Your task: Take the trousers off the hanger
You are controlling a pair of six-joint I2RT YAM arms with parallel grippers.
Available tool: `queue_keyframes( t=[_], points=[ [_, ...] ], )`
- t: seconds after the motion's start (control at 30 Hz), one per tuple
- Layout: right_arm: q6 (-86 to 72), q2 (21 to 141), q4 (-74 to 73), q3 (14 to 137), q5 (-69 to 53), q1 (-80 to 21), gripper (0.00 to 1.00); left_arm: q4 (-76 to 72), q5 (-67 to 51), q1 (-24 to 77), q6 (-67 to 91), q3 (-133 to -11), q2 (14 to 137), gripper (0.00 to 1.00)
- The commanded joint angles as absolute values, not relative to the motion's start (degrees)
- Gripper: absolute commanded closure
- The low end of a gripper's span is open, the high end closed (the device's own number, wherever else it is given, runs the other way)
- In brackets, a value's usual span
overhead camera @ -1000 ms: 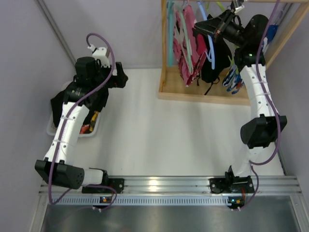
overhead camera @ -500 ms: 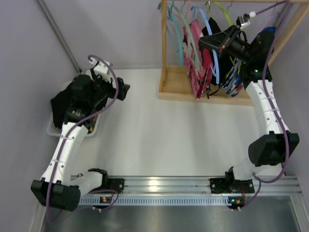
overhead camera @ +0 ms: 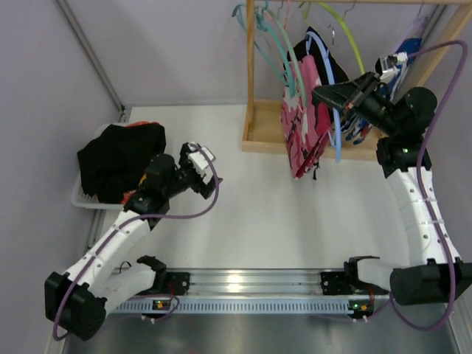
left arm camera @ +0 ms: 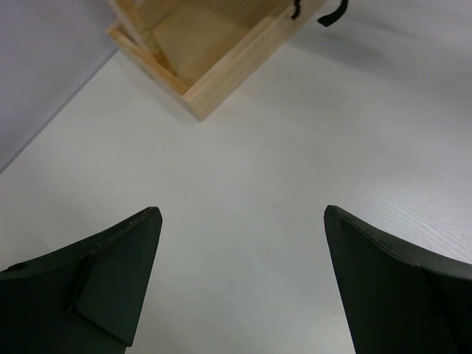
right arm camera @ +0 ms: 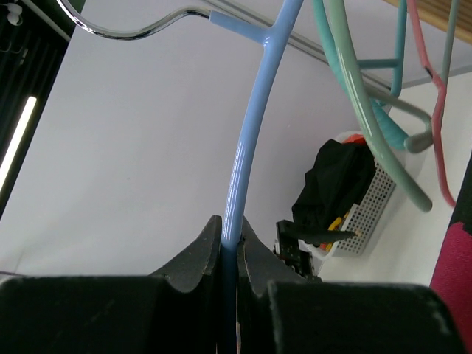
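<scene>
Top external, pink camouflage trousers (overhead camera: 299, 125) hanging, right gripper (right arm camera: 229, 243) clamps blue hanger (right arm camera: 247, 140), left gripper (left arm camera: 242, 214) wide

The left arm (overhead camera: 110, 247) and right arm (overhead camera: 417, 206) share one build: slim white links between bulky black joint housings. A purple cable (overhead camera: 177, 216) loops loosely along each. Small white blocks (overhead camera: 199, 155) sit at the wrists. The fingers (left arm camera: 110, 284) are matte black wedges. A red light (overhead camera: 403, 150) glows on the right arm.
</scene>
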State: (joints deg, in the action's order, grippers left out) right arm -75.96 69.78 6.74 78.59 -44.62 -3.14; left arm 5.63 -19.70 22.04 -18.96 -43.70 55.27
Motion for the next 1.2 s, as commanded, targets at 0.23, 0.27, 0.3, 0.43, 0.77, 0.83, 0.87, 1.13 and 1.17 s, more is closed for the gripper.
queue_keyframes(
  t=[0.23,0.27,0.3,0.43,0.77,0.83,0.87,1.13,1.17],
  points=[
    [-66.01,56.17,6.16,76.02,-36.31,-2.73,1.0,-19.75,-2.13,48.41,-22.07,-40.51,59.83,0.02],
    [-65.48,55.9,4.93,76.29,-35.78,-2.81,1.0,-21.95,-0.72,51.73,-21.8,-42.43,61.33,0.02],
    [-64.61,55.55,3.09,76.64,-35.25,-2.81,1.0,-23.36,1.3,53.25,-21.19,-43.5,62.57,0.02],
    [-63.46,55.02,0.18,79.53,-32.26,-2.72,1.0,-29.78,5.27,58.7,-18.47,-47.02,68.63,0.01],
    [-64.95,56.86,-4.57,84.11,-29.44,-2.72,1.0,-44.2,13.0,66.88,-20.83,-51.24,85.07,0.01],
    [-65.3,57.21,-4.66,84.98,-29.01,-2.72,1.0,-46.13,13.45,66.97,-21.7,-51.85,88.23,0.02],
    [-65.48,57.39,-5.35,85.43,-28.92,-2.72,1.0,-48.23,13.71,66.97,-21.8,-52.03,89.11,0.01],
    [-67.59,58.62,-6.41,86.31,-26.55,-2.72,1.0,-51.5,12.83,66.97,-19.43,-54.66,95.62,0.01],
    [-67.59,58.62,-6.5,86.31,-26.37,-2.72,1.0,-51.5,12.83,66.97,-19.42,-55.02,96.67,0.01]
  ],
)
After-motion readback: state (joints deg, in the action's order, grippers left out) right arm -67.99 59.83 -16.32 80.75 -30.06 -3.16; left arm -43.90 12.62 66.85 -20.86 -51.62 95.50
